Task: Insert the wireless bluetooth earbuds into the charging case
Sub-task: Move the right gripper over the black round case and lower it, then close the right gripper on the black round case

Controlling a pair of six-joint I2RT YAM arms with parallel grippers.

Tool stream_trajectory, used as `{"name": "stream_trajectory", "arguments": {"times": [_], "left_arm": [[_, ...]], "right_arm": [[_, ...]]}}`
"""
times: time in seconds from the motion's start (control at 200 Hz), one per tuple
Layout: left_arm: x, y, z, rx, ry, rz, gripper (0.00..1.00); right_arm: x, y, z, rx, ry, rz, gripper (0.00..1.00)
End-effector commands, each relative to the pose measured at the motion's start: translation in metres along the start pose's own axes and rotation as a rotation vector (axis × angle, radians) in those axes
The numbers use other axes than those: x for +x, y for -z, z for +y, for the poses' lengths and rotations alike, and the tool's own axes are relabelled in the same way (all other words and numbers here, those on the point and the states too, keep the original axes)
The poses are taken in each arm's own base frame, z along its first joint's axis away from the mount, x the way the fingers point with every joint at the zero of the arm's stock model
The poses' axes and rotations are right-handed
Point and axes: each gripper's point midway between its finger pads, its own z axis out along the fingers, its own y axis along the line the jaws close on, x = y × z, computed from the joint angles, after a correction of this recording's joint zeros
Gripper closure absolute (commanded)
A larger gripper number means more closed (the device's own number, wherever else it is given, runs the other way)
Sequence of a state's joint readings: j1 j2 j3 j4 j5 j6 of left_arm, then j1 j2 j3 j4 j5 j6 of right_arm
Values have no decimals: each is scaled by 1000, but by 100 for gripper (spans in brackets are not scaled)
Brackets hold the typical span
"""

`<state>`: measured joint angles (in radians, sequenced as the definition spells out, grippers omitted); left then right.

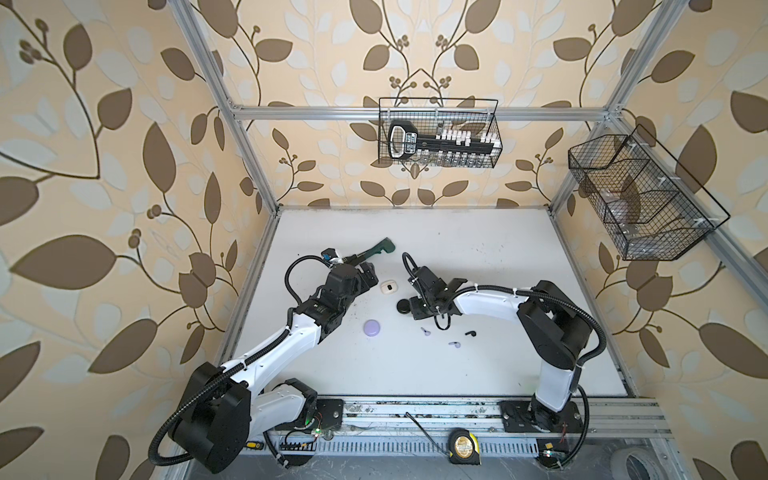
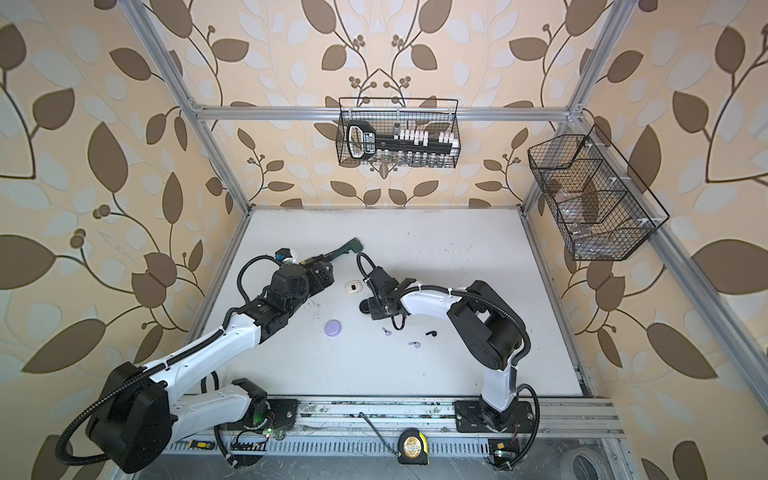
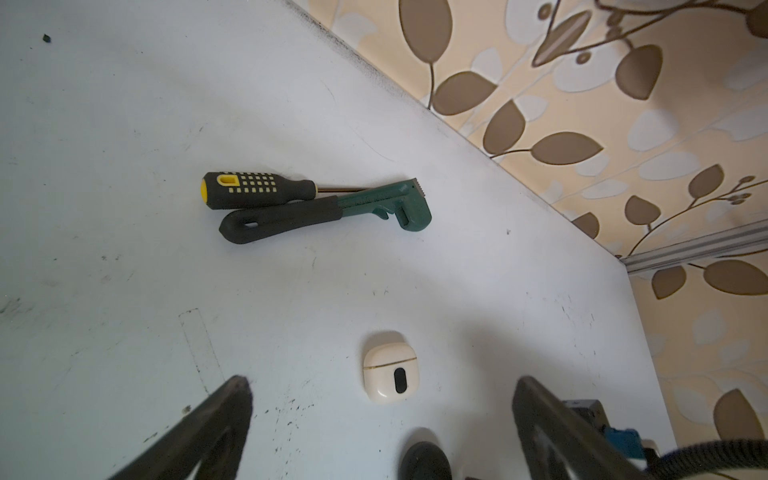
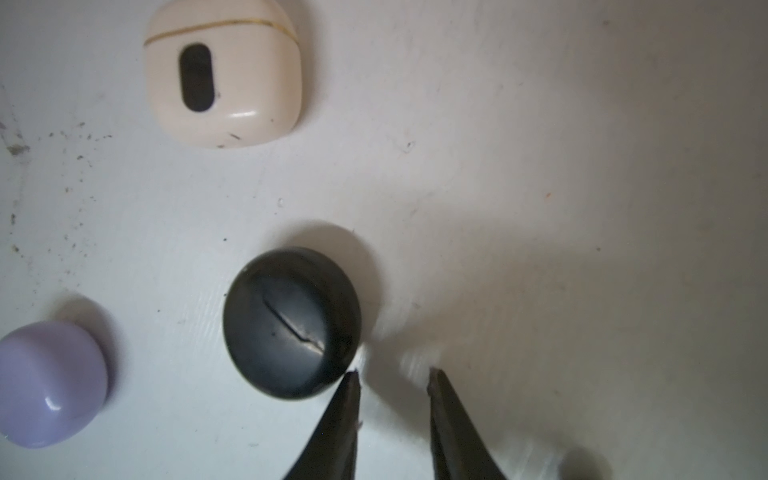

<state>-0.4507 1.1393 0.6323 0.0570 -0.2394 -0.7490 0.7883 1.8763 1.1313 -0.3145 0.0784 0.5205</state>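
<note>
Loose earbuds (image 1: pixel 453 344) (two lilac, one black)

I am working in a robot test cell in a lab: a bare silver aluminium-extrusion frame (image 1: pixel 357 111) boxes in a scuffed flat white tabletop (image 1: pixel 498 249), with beige wallpaper panels printed with brown leaves (image 1: pixel 104 166) as its walls. Two white-and-black jointed robot arms (image 1: pixel 266 353) are bolted to a grey metal rail (image 1: pixel 415 409) along the front edge. Black wire-mesh baskets (image 1: pixel 440 133) hang from the frame, and a yellow-and-black tape measure (image 1: pixel 463 446) lies beside the rail.
</note>
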Motion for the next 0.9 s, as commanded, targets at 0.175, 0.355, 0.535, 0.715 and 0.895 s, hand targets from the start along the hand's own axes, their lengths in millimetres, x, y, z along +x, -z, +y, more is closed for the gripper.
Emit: {"name": "stream_trajectory", "arguments": {"times": [0.175, 0.355, 0.535, 0.715, 0.895], "left_arm": [[-17, 5, -10, 25, -6, -59, 1], [-18, 5, -10, 27, -4, -61, 1], [-17, 5, -10, 27, -4, -61, 1], [-18, 6, -10, 28, -4, -61, 1], [-18, 6, -11, 33, -3, -61, 1]], "right_arm": [[-5, 13, 12, 13, 34, -37, 61], [-13, 28, 18, 50, 93, -103, 42], [-19, 30, 17, 69, 143, -127, 31], [-22, 20, 28, 35, 212, -91, 30], [-18, 12, 40, 4, 259, -70, 29]]}}
